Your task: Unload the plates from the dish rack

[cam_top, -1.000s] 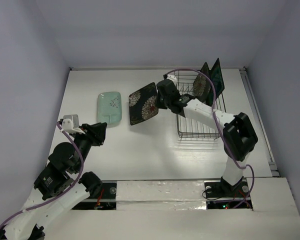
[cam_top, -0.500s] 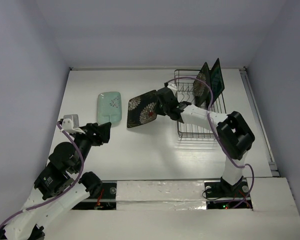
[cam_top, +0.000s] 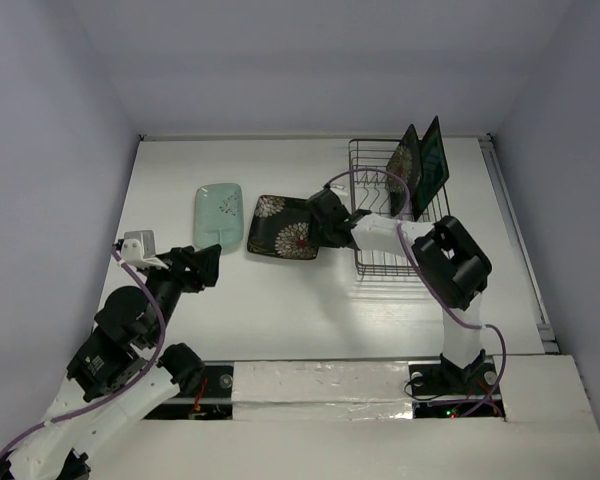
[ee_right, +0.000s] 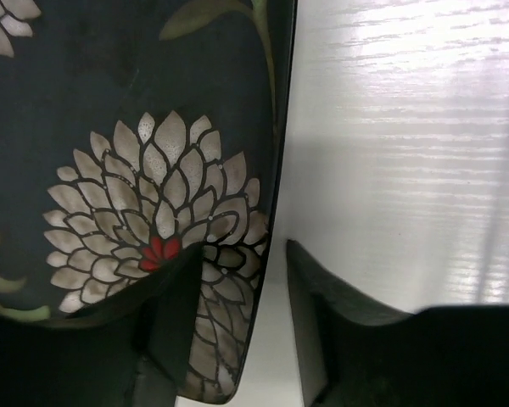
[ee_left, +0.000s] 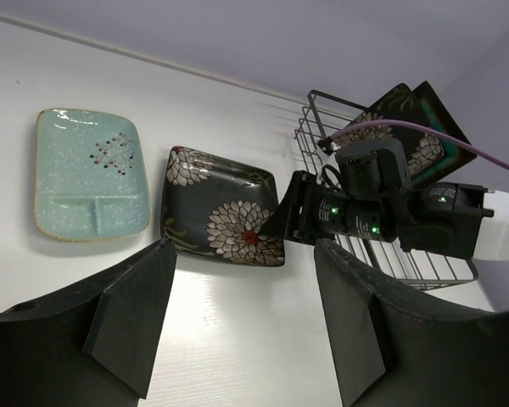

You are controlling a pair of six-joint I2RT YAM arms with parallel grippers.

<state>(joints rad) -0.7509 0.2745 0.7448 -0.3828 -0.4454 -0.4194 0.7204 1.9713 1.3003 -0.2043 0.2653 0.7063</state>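
Top external: floral plate (cam_top: 283, 226) lies flat on table (cam_top: 280, 300), just right of mint plate (cam_top: 219, 216). Right gripper (cam_top: 325, 222) straddles its right rim; clamped or slack, can't tell. Left gripper (cam_top: 205, 265) wide, empty. Two plates (cam_top: 420, 165) stand in rack (cam_top: 380, 255), far-right of right gripper, so right arm is nearer. They overlap; hard to separate.

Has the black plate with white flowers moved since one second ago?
Yes. The black flower plate has dropped from a raised tilt to lie low beside the mint-green plate, its edge nearer to it.
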